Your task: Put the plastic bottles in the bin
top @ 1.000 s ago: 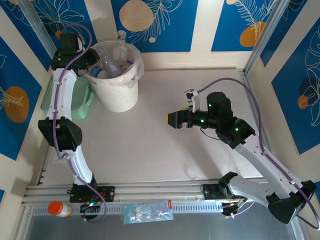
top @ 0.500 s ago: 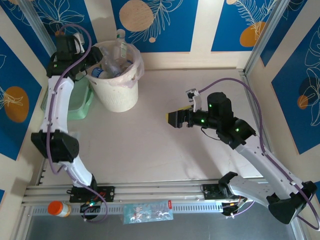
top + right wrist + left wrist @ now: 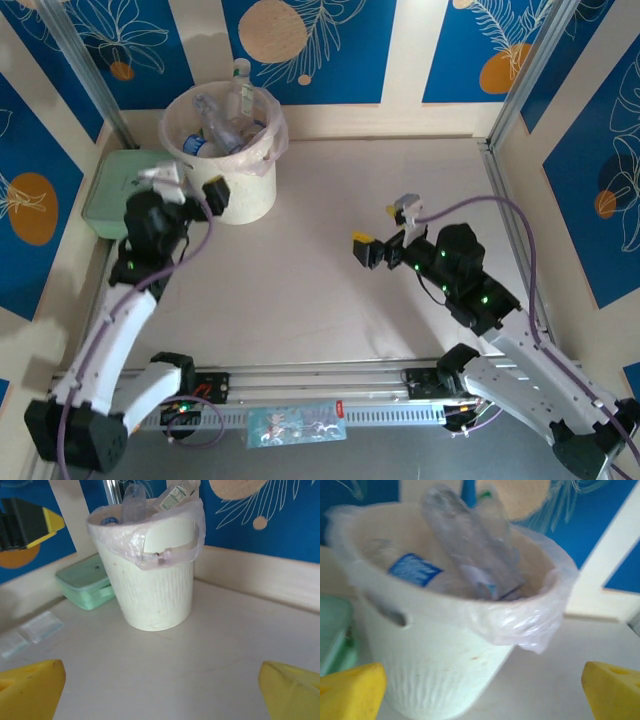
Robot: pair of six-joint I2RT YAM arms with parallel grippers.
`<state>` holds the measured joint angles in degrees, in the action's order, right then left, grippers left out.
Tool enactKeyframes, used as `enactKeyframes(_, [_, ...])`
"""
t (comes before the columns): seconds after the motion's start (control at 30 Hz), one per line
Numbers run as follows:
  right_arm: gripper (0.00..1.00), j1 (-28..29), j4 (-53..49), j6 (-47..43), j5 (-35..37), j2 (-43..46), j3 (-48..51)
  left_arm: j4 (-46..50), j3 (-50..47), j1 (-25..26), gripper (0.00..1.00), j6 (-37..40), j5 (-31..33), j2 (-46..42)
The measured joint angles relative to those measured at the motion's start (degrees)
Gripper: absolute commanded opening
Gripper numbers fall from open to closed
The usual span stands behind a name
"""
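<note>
Blue leaf-patterned walls [image 3: 330,50] are boxing in a smooth pale table [image 3: 320,290]. The ribbed cream bin [image 3: 245,200], lined with crinkly film [image 3: 272,150], is standing far left. The left gripper [image 3: 188,186] and right gripper [image 3: 384,228] are gaping wide, empty. Clear plastic bottles [image 3: 225,125] are poking from the bin.

The left arm has swung away from the far-left rim of the bin [image 3: 245,195] and drawn back at about the same height. The left tool [image 3: 200,195] now hangs just in front of the bin, its jaws spread wide where they had been closed. The green box [image 3: 105,190] that the arm partly covered is still partly hidden. The right tool [image 3: 366,250] has drawn back a little toward its base and, I think, opened a touch wider.
</note>
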<state>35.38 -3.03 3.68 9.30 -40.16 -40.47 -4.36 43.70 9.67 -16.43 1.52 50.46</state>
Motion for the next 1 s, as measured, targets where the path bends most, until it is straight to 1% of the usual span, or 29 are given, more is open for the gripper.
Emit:
enactKeyframes(0.07, [0.99,-1.0,6.1,-4.3,2.0,1.9,6.1,-14.1,-13.3,0.2,0.99,3.5,3.8,-4.2])
enactKeyframes(0.1, [0.99,-1.8,8.6,-5.6,2.9,2.1,8.3,-21.5,-18.8,0.3,0.99,5.7,5.0,-4.5])
enactKeyframes(0.17, [0.99,-5.1,13.4,-7.8,4.3,1.8,12.4,-37.1,-30.0,0.4,0.99,12.7,5.1,-1.4])
enactKeyframes(0.23, [0.99,-8.4,17.4,-8.8,4.5,1.1,15.7,-45.1,-37.1,0.4,0.99,19.1,4.5,4.5])
enactKeyframes(0.3, [0.99,-11.9,22.4,-9.3,4.7,-0.9,18.7,-46.7,-40.1,0.4,0.99,21.4,5.9,7.5])
enactKeyframes(0.37, [0.99,-15.5,27.1,-9.2,5.7,-5.5,20.4,-47.1,-39.7,0.4,0.99,22.5,7.8,8.5])
enactKeyframes(0.43, [0.99,-18.5,29.6,-8.6,6.6,-11.0,20.6,-48.1,-38.4,0.3,0.99,23.5,9.0,10.2])
enactKeyframes(0.6, [0.99,-24.6,33.0,-7.0,8.3,-23.9,19.7,-52.5,-35.2,-0.2,0.99,23.3,13.1,22.1])
enactKeyframes(0.67, [0.99,-28.0,33.7,-4.5,8.3,-28.8,19.0,-51.7,-33.7,-0.6,0.99,22.1,14.7,25.6])
enactKeyframes(0.73, [0.99,-31.3,35.0,-2.0,7.8,-32.1,19.0,-52.3,-32.0,-1.6,0.99,20.8,15.1,28.4])
enactKeyframes(0.8, [0.99,-34.3,36.8,0.5,7.2,-35.0,19.0,-56.3,-30.7,-2.9,0.99,19.6,14.5,33.0])
enactKeyframes(0.87, [0.99,-37.1,42.1,3.4,5.5,-38.9,19.6,-59.3,-30.2,-4.4,0.99,18.5,13.3,38.0])
enactKeyframes(0.97, [0.99,-38.1,44.4,4.9,3.3,-42.0,19.8,-57.5,-29.9,-5.7,0.99,17.4,11.6,39.4])
enactKeyframes(1.0, [0.99,-37.7,48.9,4.9,2.1,-44.0,20.3,-57.2,-29.3,-5.9,0.99,17.3,11.0,39.4])
